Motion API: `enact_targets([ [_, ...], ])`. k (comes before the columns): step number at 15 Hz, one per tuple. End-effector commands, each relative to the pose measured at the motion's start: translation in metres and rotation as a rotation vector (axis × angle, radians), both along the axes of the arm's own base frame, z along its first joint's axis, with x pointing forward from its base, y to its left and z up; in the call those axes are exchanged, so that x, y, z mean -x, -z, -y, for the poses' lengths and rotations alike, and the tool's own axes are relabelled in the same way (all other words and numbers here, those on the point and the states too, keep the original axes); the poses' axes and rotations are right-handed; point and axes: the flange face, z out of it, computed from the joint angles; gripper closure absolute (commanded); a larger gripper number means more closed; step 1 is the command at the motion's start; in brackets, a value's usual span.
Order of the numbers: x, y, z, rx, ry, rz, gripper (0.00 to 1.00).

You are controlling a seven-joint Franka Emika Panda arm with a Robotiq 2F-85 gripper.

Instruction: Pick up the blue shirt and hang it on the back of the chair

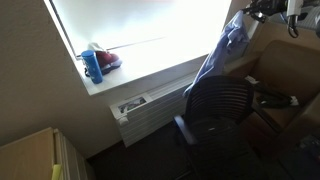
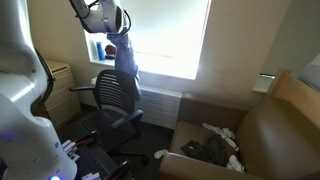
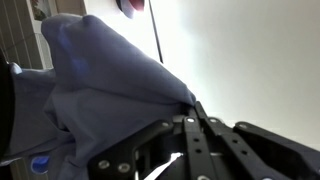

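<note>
The blue shirt point(image 1: 224, 52) hangs limp from my gripper point(image 1: 243, 17), its lower end hanging behind the black chair's point(image 1: 220, 108) backrest. In an exterior view the shirt point(image 2: 125, 60) hangs from the gripper point(image 2: 118, 37) above the chair point(image 2: 118, 98). In the wrist view the shirt point(image 3: 95, 85) fills the left half, pinched between the closed black fingers point(image 3: 190, 108).
A bright window with a white sill point(image 1: 130, 78) holds a small blue bottle point(image 1: 93, 67) and a red object point(image 1: 107, 60). A radiator point(image 1: 150, 108) sits below. A brown armchair point(image 2: 265, 135) with dark items stands beside the chair.
</note>
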Motion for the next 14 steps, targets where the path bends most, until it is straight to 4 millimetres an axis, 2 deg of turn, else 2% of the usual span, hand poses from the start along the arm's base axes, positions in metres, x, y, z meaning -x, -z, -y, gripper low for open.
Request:
enact_targets([
  [1,0.004,0.009,0.003,0.019,0.029,-0.109,0.99],
  [3,0.003,0.027,0.01,0.036,0.019,-0.202,0.99],
  [4,0.005,0.05,0.018,0.067,0.009,-0.268,0.99],
  [10,0.013,0.209,0.072,0.093,-0.054,-0.612,0.99],
  [14,-0.004,0.321,0.094,0.095,-0.085,-0.849,0.99],
])
